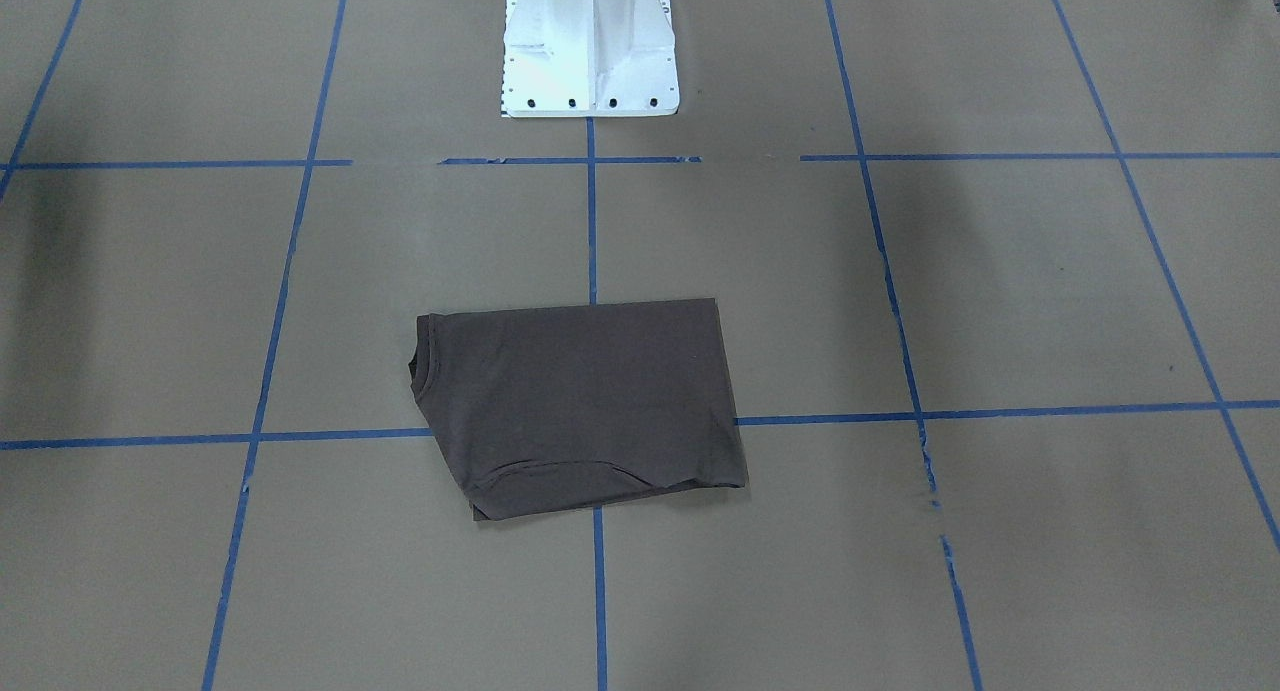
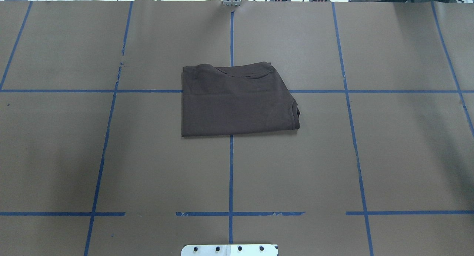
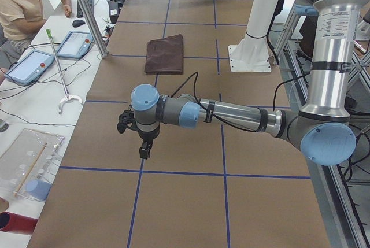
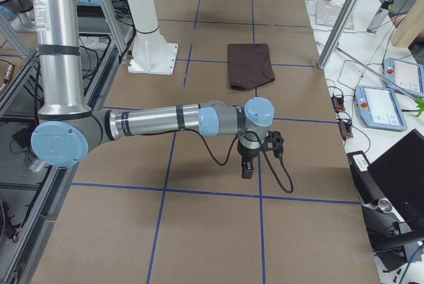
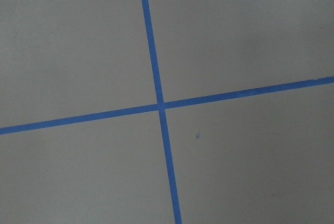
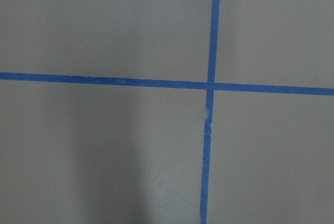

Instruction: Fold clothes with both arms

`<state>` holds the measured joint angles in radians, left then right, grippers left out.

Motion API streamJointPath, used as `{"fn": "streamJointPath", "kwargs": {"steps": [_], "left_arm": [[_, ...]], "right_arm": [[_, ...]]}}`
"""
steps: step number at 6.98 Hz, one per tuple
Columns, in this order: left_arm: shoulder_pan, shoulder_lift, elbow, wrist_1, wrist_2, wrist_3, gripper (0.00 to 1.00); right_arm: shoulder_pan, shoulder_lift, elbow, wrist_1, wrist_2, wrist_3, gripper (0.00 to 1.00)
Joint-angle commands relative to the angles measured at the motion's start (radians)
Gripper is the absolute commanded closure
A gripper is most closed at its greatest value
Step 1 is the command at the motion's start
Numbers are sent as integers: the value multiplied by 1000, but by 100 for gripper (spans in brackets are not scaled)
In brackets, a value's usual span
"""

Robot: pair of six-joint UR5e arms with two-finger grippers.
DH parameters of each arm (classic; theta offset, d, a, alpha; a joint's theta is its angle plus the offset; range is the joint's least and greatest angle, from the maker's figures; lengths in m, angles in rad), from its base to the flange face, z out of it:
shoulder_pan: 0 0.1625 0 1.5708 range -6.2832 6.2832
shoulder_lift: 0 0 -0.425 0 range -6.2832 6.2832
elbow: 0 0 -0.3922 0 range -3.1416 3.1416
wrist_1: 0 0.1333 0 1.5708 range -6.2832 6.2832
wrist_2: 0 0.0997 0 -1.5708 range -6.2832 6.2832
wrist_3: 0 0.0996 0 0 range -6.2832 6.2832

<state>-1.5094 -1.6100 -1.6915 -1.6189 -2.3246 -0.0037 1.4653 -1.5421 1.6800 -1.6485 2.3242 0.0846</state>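
across from the robot, the t-shirt (image 1: 580, 401) lies folded into a flat, dark brown-grey rectangle on the brown paper table (image 1: 1000, 291). it sits out in front of the white pedestal (image 1: 590, 51) and well apart from it. its ribbed collar (image 1: 418, 363) shows at the bundle's edge on the robot's right. blue tape lines (image 1: 592, 221) run under the cloth.

from over the robot's shoulders, the t-shirt (image 2: 237, 100) sits straight out from the pedestal (image 2: 229, 249), across the centre tape line.

from the table's end on the robot's left, the left arm (image 3: 231, 114) stretches low over the paper, on the near side of the pedestal. the left gripper (image 3: 144, 151) hangs pointing down over bare paper, well apart from the t-shirt. its fingers are parted wide. a person (image 3: 23, 5) sits at a desk beside the table.

from the other end, the right arm (image 4: 159, 120) reaches out the same way on its side of the pedestal. the right gripper (image 4: 246, 167) points down, well apart from the t-shirt, and again its fingers are parted wide.

both wrist cameras show only brown paper and a tape crossing (image 5: 160, 105), (image 6: 211, 84).
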Motion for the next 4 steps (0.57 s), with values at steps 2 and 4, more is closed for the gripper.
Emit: {"fn": "streamJointPath", "kwargs": {"steps": [2, 4], "left_arm": [[0, -8, -28, 8, -3, 1, 0], [0, 1, -31, 7, -1, 1, 0]], "right_arm": [[0, -4, -16, 4, 40, 4, 0], [-3, -3, -35, 4, 38, 6, 0]]}}
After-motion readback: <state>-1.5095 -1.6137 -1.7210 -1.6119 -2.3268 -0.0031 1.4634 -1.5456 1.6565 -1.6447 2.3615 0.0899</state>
